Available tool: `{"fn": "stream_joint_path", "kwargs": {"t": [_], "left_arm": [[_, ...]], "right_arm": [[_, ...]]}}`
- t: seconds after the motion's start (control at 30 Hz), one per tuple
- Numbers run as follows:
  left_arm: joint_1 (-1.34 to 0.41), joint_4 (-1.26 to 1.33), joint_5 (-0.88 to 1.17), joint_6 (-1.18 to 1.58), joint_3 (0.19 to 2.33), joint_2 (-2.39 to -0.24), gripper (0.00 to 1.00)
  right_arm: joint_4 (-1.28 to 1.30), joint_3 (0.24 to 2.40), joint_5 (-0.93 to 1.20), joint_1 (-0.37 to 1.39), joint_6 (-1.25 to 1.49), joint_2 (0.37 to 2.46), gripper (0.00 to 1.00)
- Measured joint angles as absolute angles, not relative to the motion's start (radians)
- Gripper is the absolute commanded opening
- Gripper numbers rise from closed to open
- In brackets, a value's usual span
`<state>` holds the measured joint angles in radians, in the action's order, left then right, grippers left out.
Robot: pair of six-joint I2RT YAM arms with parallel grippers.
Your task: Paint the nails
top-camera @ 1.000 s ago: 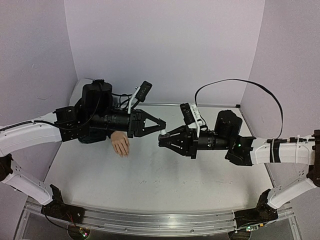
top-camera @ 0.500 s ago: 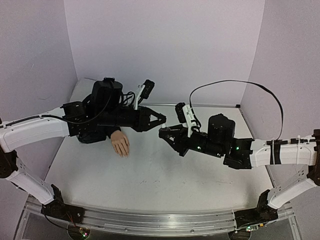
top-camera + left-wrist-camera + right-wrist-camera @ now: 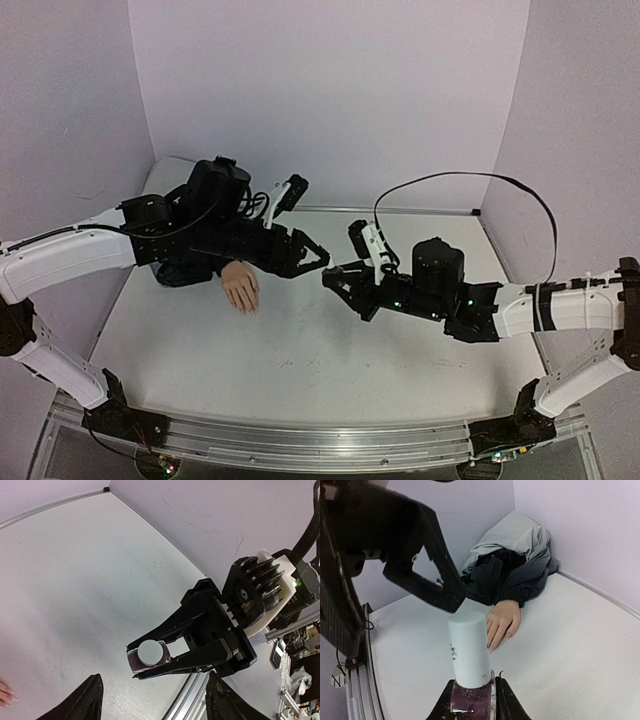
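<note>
**A:** Where do the nails lie, and what holds what?

**B:** We find the nails (image 3: 491, 646) at the fingertips of the mannequin hand (image 3: 503, 621). It lies palm down on the table (image 3: 300, 360), its wrist in a bunched dark sleeve (image 3: 507, 565). The right gripper (image 3: 472, 702) is clamped on the purple glass body of the polish bottle (image 3: 471, 696). The left gripper (image 3: 315, 260), fingers apart, hovers near the white cap (image 3: 468, 647).

**A:** How will the nails handle?

**B:** We judge them rigid, smooth and far too small to grasp, so only a brush tip should touch them. The peach hand looks light and may slide under pressure. The cap is a smooth cylinder, best taken across its sides. The glass seems slippery and breakable.
</note>
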<state>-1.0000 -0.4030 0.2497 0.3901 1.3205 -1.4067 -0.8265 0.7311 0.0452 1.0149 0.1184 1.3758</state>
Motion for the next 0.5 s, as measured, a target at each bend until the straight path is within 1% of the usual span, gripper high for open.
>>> {"fn": "stream_joint_path", "kwargs": {"t": [0.1, 0.33, 0.5], "left_arm": [[-0.998, -0.428, 0.254, 0.389, 1.324, -1.406, 0.72], [-0.998, -0.456, 0.299, 0.390, 1.358, -1.420, 0.55], [-0.998, -0.459, 0.334, 0.390, 1.378, -1.449, 0.49]], "right_arm": [[-0.826, 0.715, 0.070, 1.015, 0.118, 1.375, 0.00], [-0.830, 0.709, 0.137, 1.015, 0.116, 1.374, 0.00], [-0.830, 0.709, 0.172, 1.015, 0.116, 1.374, 0.00]]}}
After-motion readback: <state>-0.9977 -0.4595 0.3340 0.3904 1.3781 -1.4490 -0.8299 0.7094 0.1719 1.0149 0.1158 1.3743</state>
